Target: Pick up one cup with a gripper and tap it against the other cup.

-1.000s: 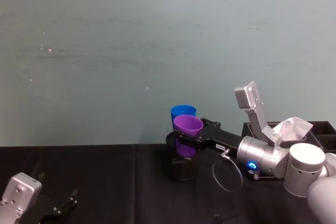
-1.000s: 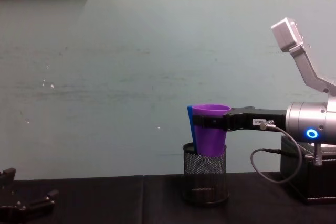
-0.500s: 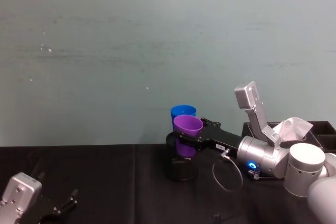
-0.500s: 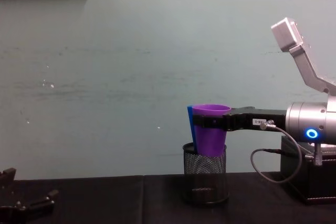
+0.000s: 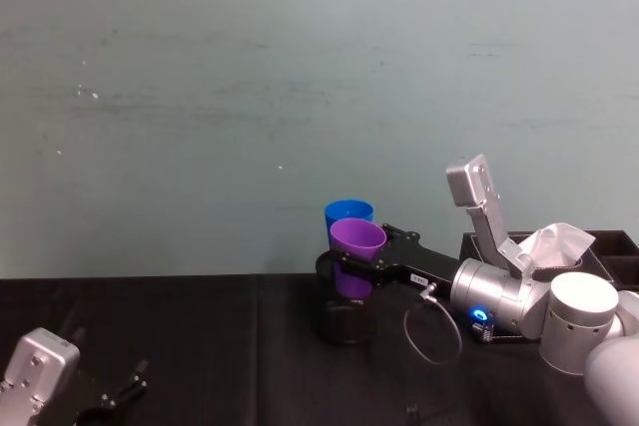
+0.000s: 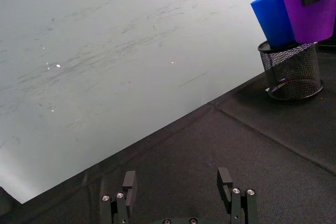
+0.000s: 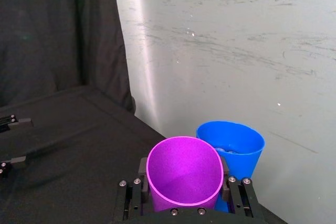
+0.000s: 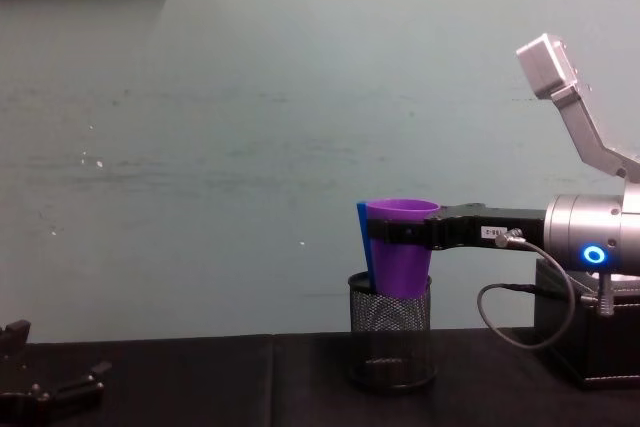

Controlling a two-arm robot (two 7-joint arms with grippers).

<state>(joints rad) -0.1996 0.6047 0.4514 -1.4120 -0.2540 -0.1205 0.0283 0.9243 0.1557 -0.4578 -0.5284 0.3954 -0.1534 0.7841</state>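
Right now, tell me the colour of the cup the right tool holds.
The cup is plain purple; the right wrist view shows it best.

Soft, even room light; a pale glare streak runs down the wall (image 7: 236, 51).

The mesh holder (image 8: 392, 342) stands on the table (image 8: 200, 377), right of centre and close to the wall. The right gripper (image 8: 385, 232) enters from the right, clasping the near cup (image 8: 400, 267) over the holder's mouth. The far cup (image 5: 347, 212) sits just behind it, wallward. The left gripper (image 6: 177, 179) lies low at near left.
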